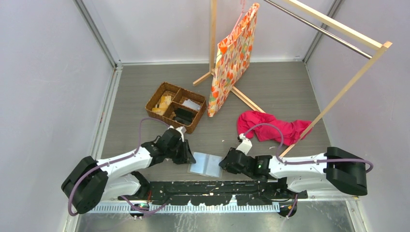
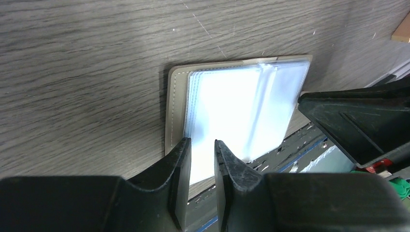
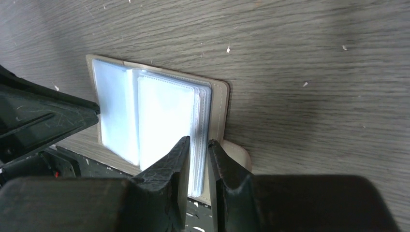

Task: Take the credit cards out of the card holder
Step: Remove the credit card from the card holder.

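A: Where is the card holder [image 1: 206, 164]?
B: Spread open on the surface [image 1: 275, 87], near edge, between both arms.
A: The claws?
B: Left claw [image 2: 202, 155] and right claw [image 3: 196, 151] narrow, tips at opposite ends; grip cannot be told.

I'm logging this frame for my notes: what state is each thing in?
Card holder: open flat at the table's near edge, sleeves up.
Left end effector: jaws narrowly parted over the card holder's edge; grip unclear.
Right end effector: same, at the opposite edge.
Basket: upright, compartments holding items.
Bag: hanging from the rack.
Red cloth: crumpled on the table.
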Robot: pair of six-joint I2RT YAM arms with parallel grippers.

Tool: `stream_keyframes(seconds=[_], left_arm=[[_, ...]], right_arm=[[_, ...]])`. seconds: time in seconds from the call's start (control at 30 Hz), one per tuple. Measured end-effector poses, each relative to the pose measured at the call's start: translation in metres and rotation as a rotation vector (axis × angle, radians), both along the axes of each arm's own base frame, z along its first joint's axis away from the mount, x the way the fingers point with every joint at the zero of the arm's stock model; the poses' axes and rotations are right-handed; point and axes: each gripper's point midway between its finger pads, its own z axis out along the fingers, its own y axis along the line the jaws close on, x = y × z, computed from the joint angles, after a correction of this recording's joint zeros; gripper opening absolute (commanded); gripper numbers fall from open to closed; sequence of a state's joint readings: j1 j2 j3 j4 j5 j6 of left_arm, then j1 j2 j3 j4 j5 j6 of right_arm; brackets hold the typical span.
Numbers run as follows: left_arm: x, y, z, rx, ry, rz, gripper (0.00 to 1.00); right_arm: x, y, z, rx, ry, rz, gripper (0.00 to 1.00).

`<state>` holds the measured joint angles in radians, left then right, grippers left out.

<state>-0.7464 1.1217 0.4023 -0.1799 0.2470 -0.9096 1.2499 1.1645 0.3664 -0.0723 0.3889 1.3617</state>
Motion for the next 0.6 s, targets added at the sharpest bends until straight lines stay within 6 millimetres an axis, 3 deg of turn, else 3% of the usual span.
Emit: stream_keyframes(seconds=[0.2, 0.6], left_arm=[[-0.003, 0.003, -0.007, 0.014, 0.012, 0.003, 0.25], [-0.001, 0.001, -0.008, 0.010, 0.010, 0.005, 0.25]], right_arm=[[-0.004, -0.002, 0.007, 0.005, -0.014, 0.019, 0.25], [-0.007, 0.009, -0.001, -0.037, -0.020, 0.054, 0.25]])
